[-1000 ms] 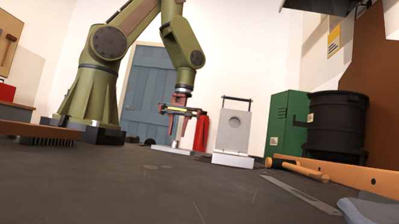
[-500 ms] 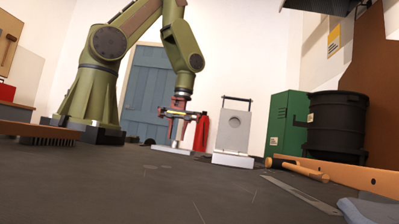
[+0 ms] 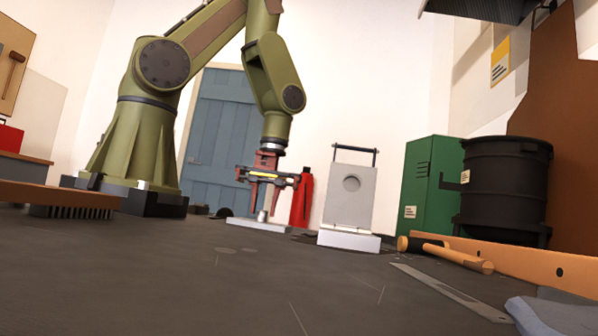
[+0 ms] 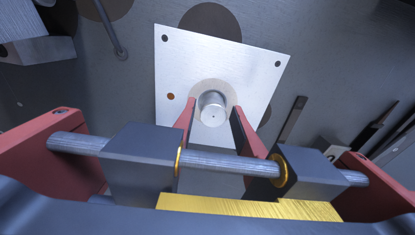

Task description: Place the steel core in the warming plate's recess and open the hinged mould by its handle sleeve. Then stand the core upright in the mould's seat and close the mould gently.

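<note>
The steel core (image 4: pixel 213 112), a short grey cylinder, stands upright in the round recess of the pale square warming plate (image 4: pixel 217 72) on the bench. In the side camera it shows as a small stub (image 3: pixel 261 216) on the plate (image 3: pixel 258 224). My gripper (image 4: pixel 212 116) hangs straight over it with a red finger on either side, open and holding nothing. The hinged mould (image 3: pixel 349 203) stands to the right of the plate, its grey lid raised upright with the dark handle sleeve (image 3: pixel 354 147) at the top.
A black drum (image 3: pixel 505 185) and a green cabinet (image 3: pixel 429 185) stand at the right. A red extinguisher (image 3: pixel 302 198) is behind the plate. A mallet (image 3: pixel 445 253), a wooden rail and a steel rule (image 3: pixel 449 291) lie right of the mould.
</note>
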Controlling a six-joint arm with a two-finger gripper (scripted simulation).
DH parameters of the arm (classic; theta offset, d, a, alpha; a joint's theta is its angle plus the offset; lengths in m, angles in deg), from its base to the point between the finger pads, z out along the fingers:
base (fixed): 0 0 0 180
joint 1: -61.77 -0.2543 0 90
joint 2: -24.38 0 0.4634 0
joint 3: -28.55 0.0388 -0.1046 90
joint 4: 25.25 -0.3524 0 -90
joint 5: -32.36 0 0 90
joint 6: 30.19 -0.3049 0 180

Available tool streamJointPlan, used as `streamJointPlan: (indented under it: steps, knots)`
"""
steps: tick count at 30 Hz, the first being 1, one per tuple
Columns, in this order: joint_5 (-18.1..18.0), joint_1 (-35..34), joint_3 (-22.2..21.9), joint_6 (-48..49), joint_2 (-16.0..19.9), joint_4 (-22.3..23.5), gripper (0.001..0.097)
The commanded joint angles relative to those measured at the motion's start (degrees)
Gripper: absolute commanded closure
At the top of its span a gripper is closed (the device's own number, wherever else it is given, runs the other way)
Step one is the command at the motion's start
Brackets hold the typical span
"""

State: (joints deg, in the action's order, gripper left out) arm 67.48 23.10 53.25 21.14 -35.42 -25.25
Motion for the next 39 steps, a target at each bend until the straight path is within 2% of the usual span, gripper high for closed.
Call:
streamJointPlan:
  steps: [1,11,33,39]
  knots:
    - [0.01,0.00,-0.02,0.00,-0.06,0.00,0.0526]
    - [-0.01,0.00,-0.02,0.00,-0.04,0.00,0.0526]
    - [-0.02,0.00,-0.01,0.00,-0.02,0.00,0.0966]
    - [0.21,0.00,-0.04,0.00,-0.22,0.00,0.0966]
